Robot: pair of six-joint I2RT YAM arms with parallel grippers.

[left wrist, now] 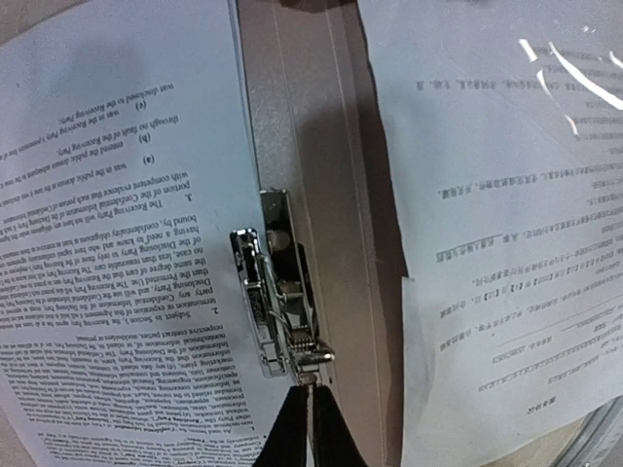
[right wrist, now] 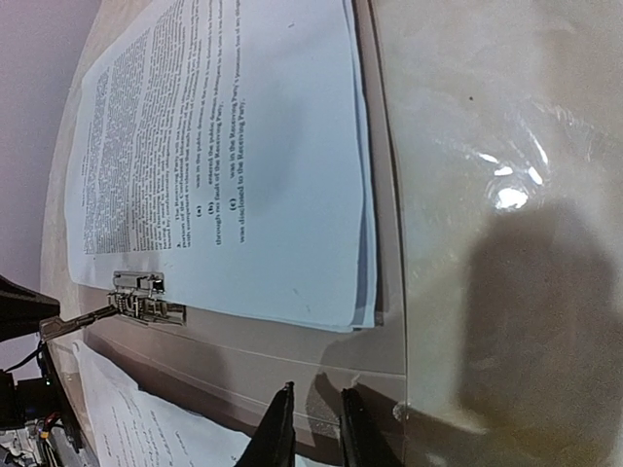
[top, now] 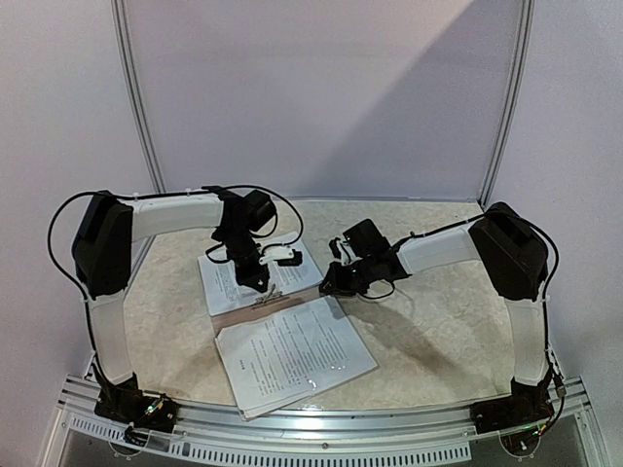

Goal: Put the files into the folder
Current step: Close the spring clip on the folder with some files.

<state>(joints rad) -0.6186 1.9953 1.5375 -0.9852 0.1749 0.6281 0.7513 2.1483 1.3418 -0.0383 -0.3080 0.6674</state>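
The tan folder (top: 284, 303) lies open on the table. One stack of files (top: 226, 282) rests on its far half and another (top: 292, 355) on its near half. In the left wrist view the bare spine (left wrist: 331, 195) runs between the two stacks (left wrist: 117, 243) (left wrist: 506, 243). The silver clip (left wrist: 277, 292) sits at the edge of the left stack. My left gripper (left wrist: 310, 389) is shut, pinching the clip's lever end. My right gripper (right wrist: 313, 394) stands slightly open, its tips on the folder's spine strip (right wrist: 273, 355) near its right edge, with nothing between them.
Light glare shows on the marbled tabletop (top: 438, 331) just right of the folder. White walls close the back and sides. A metal rail (top: 321, 423) runs along the near edge between the arm bases.
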